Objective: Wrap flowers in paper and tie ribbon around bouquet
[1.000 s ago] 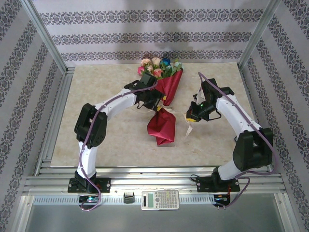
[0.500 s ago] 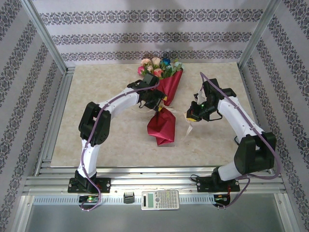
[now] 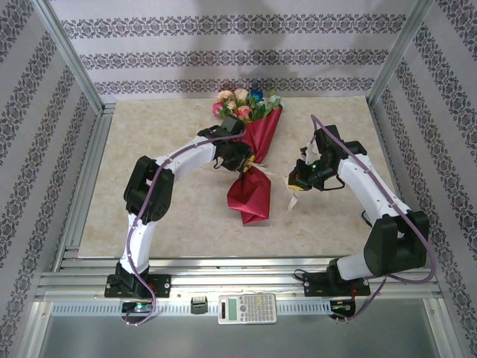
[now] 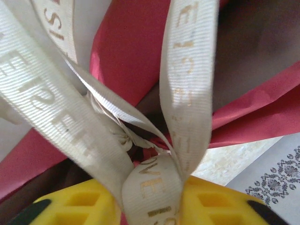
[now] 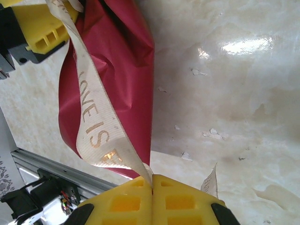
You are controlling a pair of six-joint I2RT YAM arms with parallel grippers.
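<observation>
The bouquet lies at the table's middle back, a red paper cone with the flowers showing at its far end. My left gripper sits at the cone's waist. In the left wrist view its yellow fingers pinch a loop of the cream ribbon, which is knotted against the paper. My right gripper stands to the right of the cone, shut on the ribbon. That strand runs taut across the paper toward the left gripper; a short tail hangs below.
The marble table top is bare to the left and in front of the bouquet. Aluminium posts and patterned walls close in the sides and back. A calculator lies on the near rail between the arm bases.
The left gripper's jaws have narrowed onto the ribbon loop at the cone's waist. The right arm has swung its elbow outward, with its gripper still shut on the ribbon.
</observation>
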